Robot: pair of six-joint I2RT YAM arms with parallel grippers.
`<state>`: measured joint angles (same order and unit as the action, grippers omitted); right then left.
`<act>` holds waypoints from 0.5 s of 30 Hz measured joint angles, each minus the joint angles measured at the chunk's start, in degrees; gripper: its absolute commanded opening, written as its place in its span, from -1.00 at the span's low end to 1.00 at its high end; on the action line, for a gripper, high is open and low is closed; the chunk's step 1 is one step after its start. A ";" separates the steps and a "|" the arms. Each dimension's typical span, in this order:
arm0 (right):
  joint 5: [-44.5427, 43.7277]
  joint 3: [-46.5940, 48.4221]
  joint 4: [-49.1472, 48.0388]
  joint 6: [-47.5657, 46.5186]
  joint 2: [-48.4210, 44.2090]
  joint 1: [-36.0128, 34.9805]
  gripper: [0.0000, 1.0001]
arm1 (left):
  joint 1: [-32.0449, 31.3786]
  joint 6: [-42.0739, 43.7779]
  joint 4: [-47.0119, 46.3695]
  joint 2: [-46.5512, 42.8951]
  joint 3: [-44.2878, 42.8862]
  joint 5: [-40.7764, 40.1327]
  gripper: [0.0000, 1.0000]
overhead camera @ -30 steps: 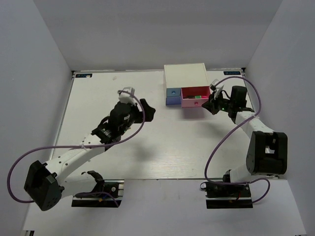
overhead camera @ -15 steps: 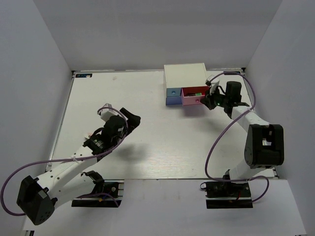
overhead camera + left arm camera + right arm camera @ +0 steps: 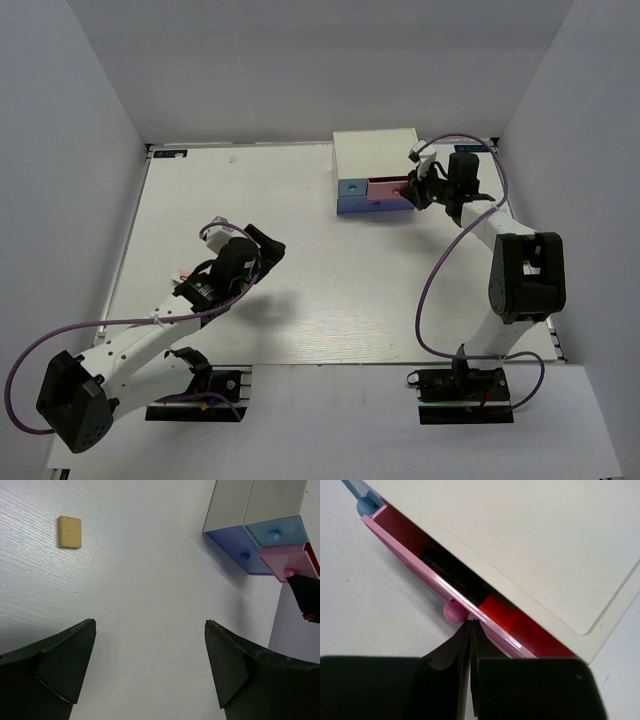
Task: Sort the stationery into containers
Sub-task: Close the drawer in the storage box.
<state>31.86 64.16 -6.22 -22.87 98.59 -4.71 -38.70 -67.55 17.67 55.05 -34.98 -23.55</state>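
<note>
Marker (image 3: 442, 570) print in pink drawer (image 3: 412, 560) unreadable | right fingers (image 3: 452, 655) together by knob (image 3: 453, 612) | left fingers (image 3: 55, 665) apart

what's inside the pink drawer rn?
Through the gap of the pink drawer: a black marker and an orange end. The white box covers the rest; the count cannot be told.

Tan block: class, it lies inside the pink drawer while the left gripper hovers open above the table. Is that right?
No. The tan block lies on the bare table, apart from the pink drawer, as the left wrist view shows. The left gripper does hover open above the table.
</note>
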 measured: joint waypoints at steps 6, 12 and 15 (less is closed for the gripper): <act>-1.88 2.29 -0.02 -0.07 1.92 -0.74 -0.83 | 0.00 -0.48 0.07 0.28 0.00 0.26 0.98; -3.65 3.37 -0.15 -0.13 3.17 -1.31 -0.72 | 0.00 -0.70 0.33 0.55 0.00 0.39 0.98; -4.26 3.69 -0.15 -0.24 3.82 -1.64 -0.72 | 0.00 -0.76 0.37 0.94 0.00 0.42 0.98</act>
<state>27.59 67.85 -6.37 -23.11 102.41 -6.35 -38.70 -68.31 18.04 55.99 -34.98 -23.14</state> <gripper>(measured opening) 0.137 0.992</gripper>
